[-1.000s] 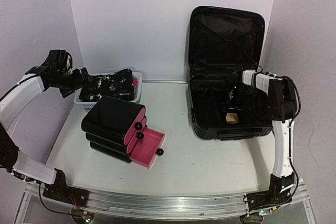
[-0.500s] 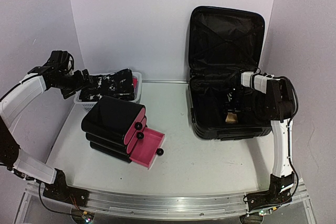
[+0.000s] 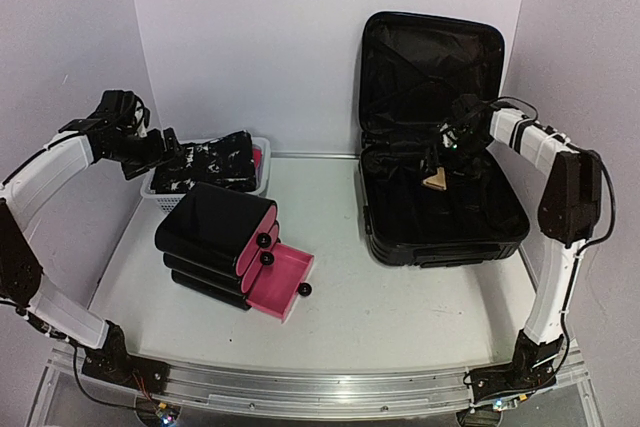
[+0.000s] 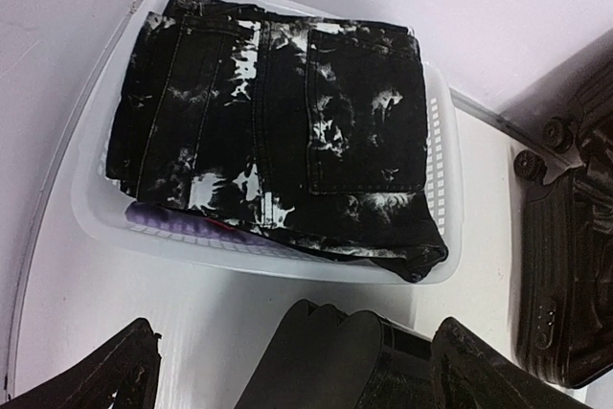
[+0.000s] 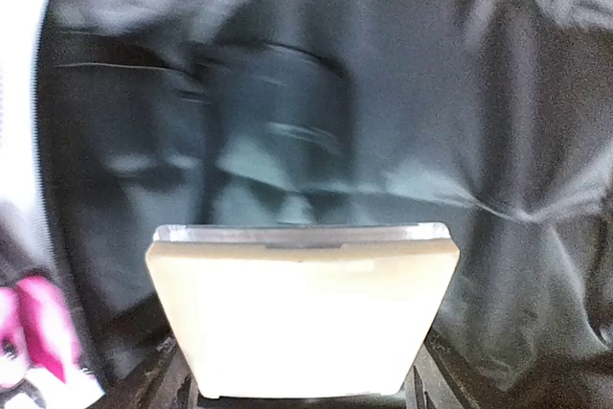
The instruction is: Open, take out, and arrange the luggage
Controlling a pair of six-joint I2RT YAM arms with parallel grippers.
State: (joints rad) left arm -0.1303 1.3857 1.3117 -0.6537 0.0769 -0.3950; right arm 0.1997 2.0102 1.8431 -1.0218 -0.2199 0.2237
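Here: one luggage [image 3: 430, 57], one basket [image 4: 442, 170], one block [image 3: 436, 181].

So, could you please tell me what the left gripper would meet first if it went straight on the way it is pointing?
Most likely the folded black-and-white jeans lying on top in the white basket; the open left gripper aims at them, though depth is unclear.
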